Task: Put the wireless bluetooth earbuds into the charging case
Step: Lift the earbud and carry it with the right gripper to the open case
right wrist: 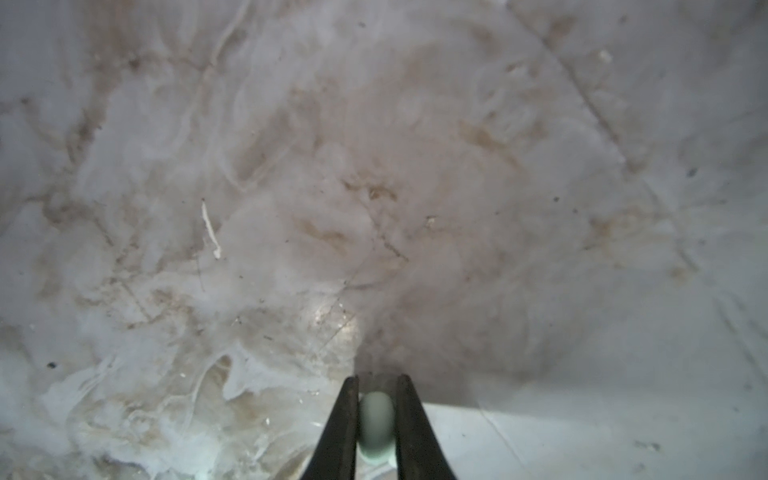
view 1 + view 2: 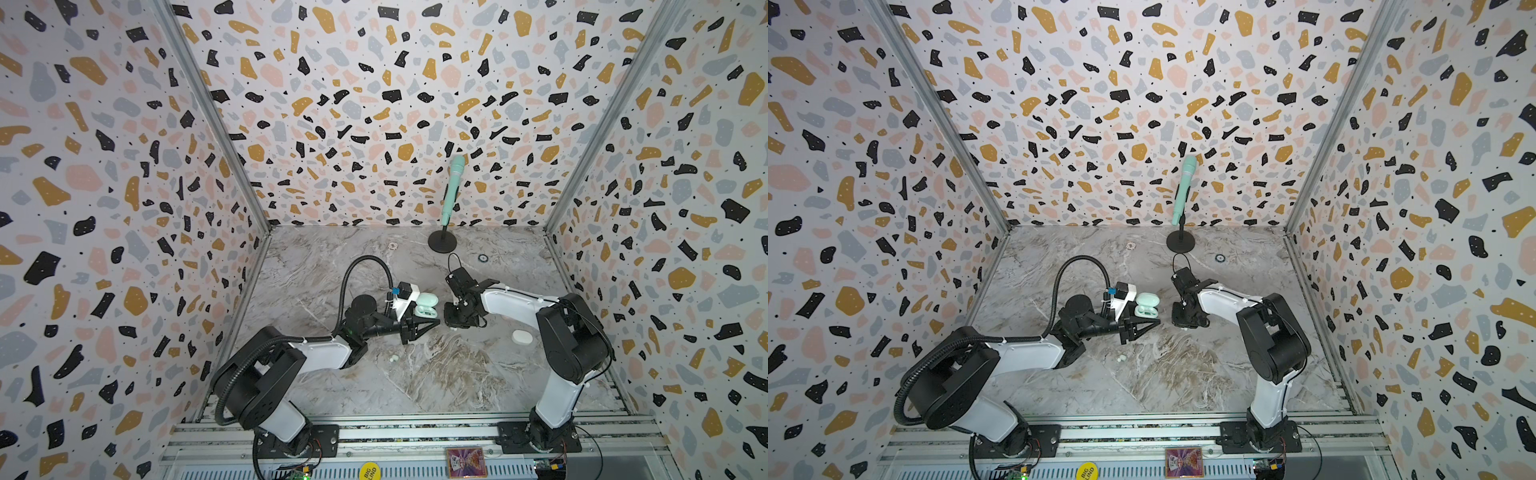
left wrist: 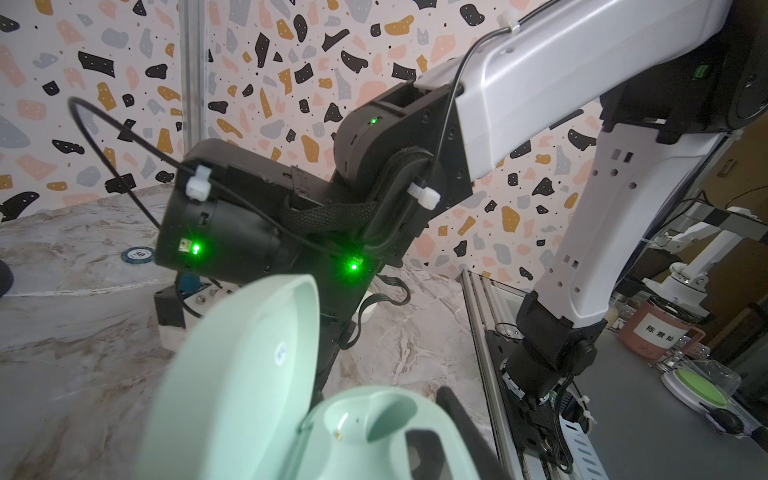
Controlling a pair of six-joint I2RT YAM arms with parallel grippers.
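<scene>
since the right claw (image 1: 377, 380) is the busy one, i'll start there: it's clamped on a pale mint earbud (image 1: 376, 424), with both black fingers (image 1: 340, 428) pressed against its sides in the right wrist view. the bud is blurry that close up, but it reads as an oval with its long axis running along the fingers and a rounded end toward the tips. can't tell which end is the ear tip. in both top views that claw points down at the marble table (image 2: 415, 382), very low over it. whether the tips touch the surface, no idea.

left claw (image 2: 430, 321) is clenched too, gripping the mint charging case (image 2: 425, 309). the case is open with the lid (image 3: 249, 353) hinged up, and the left wrist view shows a socket (image 3: 353, 419) in the base with a tiny gold contact. from the top views its long side runs roughly left-right, lid on the far side, open face up. it sits just left of the right claw, near but apart.

other stuff: one pale mint earbud lies on the table beside the left arm, a white pebble-shaped case (image 2: 523, 336) sits by the right arm, and a mint microphone (image 2: 453, 187) stands by the back wall.
</scene>
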